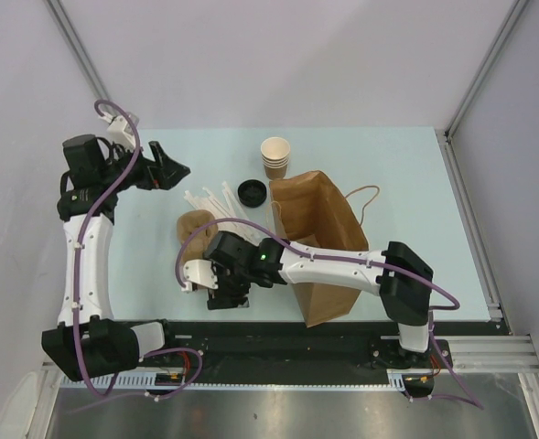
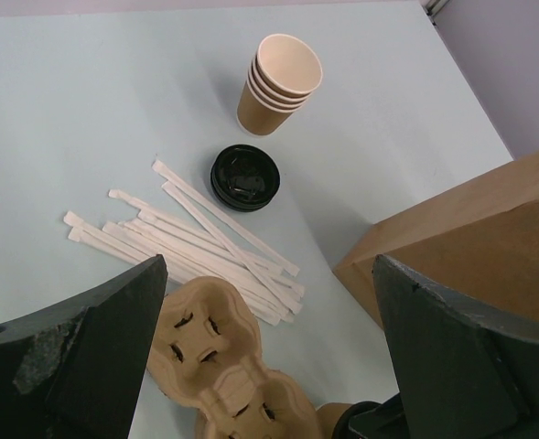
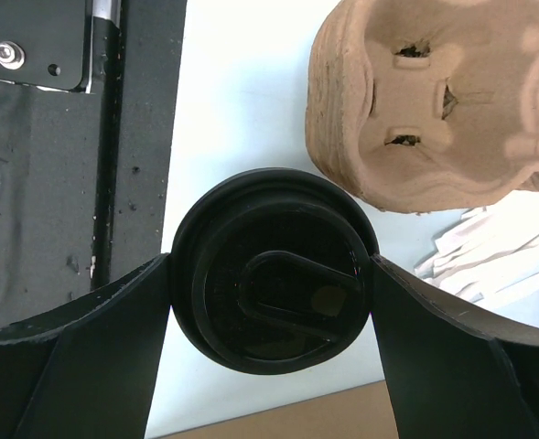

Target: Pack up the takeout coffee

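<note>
The carrier (image 3: 434, 101) and paper bag (image 1: 319, 242) crowd the lidded cup (image 3: 274, 306); bare table (image 1: 415, 178) lies beyond the bag.

Cup stack (image 1: 275, 157) stands behind loose lid (image 1: 250, 191); sticks (image 1: 212, 199) lie left of that lid, carrier (image 1: 194, 225) before them; lidded cup (image 3: 274, 293) stands before carrier; bag (image 1: 328, 224) stands rightmost.

One lidded coffee cup (image 3: 274, 315) is in sight (no second one shows). It stands upright toward 7 o'clock on the bench (image 3: 242, 110), close to the front edge. Its round black lid (image 3: 216, 274) is pressed on and hides the body from above. The right claw (image 3: 271, 270) pinches the lid's rim at both sides.
</note>
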`<action>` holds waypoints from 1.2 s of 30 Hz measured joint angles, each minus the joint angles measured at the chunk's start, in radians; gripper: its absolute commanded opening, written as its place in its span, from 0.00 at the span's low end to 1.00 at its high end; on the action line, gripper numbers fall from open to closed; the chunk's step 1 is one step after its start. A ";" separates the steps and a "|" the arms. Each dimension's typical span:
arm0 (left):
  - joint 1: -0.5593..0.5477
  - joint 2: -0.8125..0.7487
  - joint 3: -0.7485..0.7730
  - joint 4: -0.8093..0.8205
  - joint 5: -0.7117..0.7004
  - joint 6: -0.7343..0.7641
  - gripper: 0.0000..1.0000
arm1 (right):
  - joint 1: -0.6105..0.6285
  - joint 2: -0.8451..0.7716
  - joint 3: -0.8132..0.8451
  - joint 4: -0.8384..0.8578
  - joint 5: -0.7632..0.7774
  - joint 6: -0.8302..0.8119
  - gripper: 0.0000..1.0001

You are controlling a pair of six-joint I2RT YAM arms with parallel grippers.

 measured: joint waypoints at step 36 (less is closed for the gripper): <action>0.024 -0.004 -0.022 -0.022 0.045 0.005 1.00 | 0.044 -0.113 0.188 -0.003 -0.118 0.016 1.00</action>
